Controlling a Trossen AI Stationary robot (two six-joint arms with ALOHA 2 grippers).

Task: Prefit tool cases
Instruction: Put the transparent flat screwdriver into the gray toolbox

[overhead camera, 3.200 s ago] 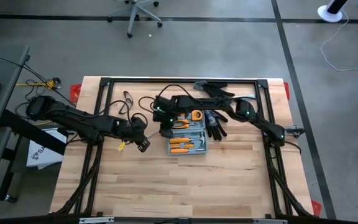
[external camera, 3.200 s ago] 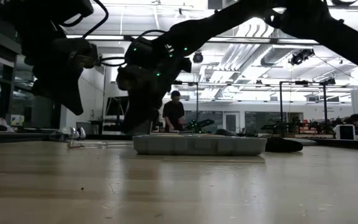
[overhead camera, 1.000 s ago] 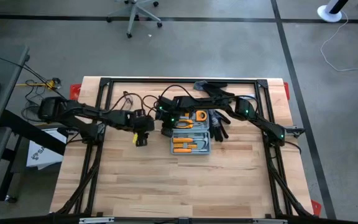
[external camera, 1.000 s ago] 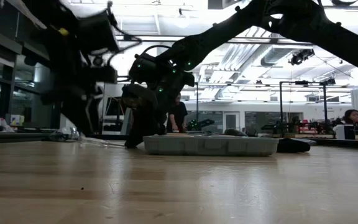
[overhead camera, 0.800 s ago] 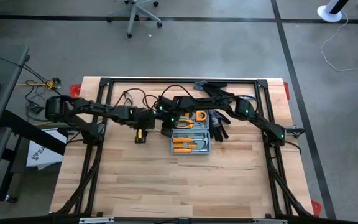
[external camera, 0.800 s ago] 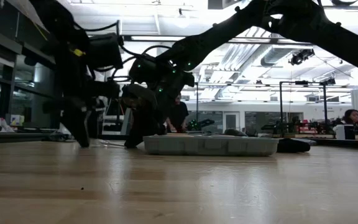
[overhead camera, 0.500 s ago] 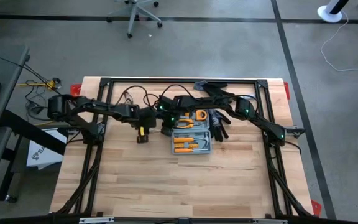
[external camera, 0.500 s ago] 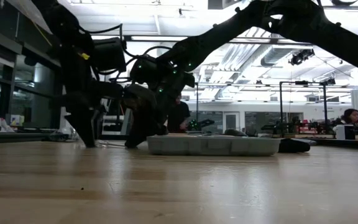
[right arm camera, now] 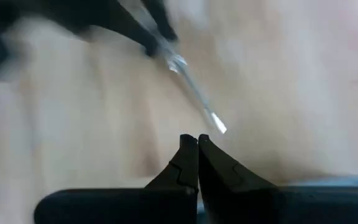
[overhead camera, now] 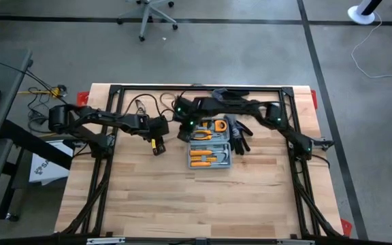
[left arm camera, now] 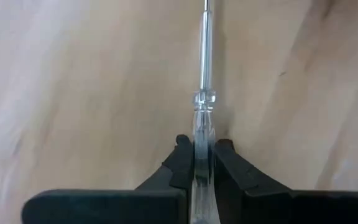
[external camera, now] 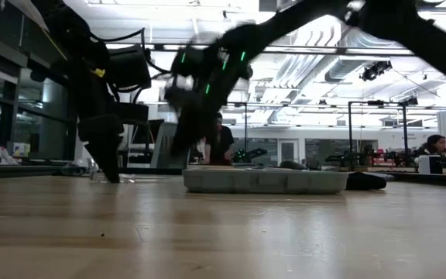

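One screwdriver (left arm camera: 203,93) in left hand (left arm camera: 197,152)

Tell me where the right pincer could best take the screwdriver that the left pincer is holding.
Probably the bare metal shaft. The left pincer clamps the screwdriver by its clear handle, and the thin, straight shaft sticks out free past its fingertips. Come from the side, across the shaft, near the collar. The right pincer is shut and would have to open first.
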